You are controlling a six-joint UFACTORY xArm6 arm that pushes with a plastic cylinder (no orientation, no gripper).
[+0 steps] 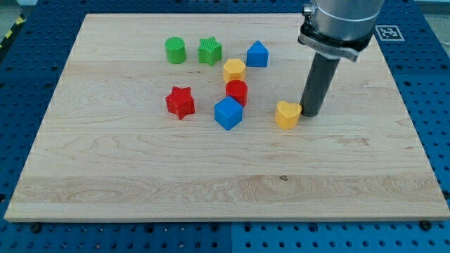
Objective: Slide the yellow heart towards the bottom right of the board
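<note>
- We work over a pale wooden board (211, 176) set on a blue pegboard table (21, 84) with rows of small holes.
- Our arm carries no pincer, so there is nothing to spread or press together; it ends in a dark rod, and my tip (311, 113) rests on the board right of centre.
- The yellow heart (287, 114) lies just to the view's left of my tip, touching it or nearly so; we cannot tell which.
- Further to the view's left of my tip stands a cluster: a red cylinder (237, 91), with a blue cube (228, 113) just below it and a yellow hexagon (234, 69) just above.
- A blue block (257, 54) with a peaked top sits up and left of my tip.
- A red star (180, 102) lies well to the left, apart from the cluster.
- A green star (209, 51) and a green cylinder (175, 50) sit side by side near the view's top, far left of my tip.
- The board toward the view's bottom right of my tip holds no blocks.
- A black-and-white marker tag (387, 31) shows beside the arm's grey housing at the view's top right; no readable writing appears.
</note>
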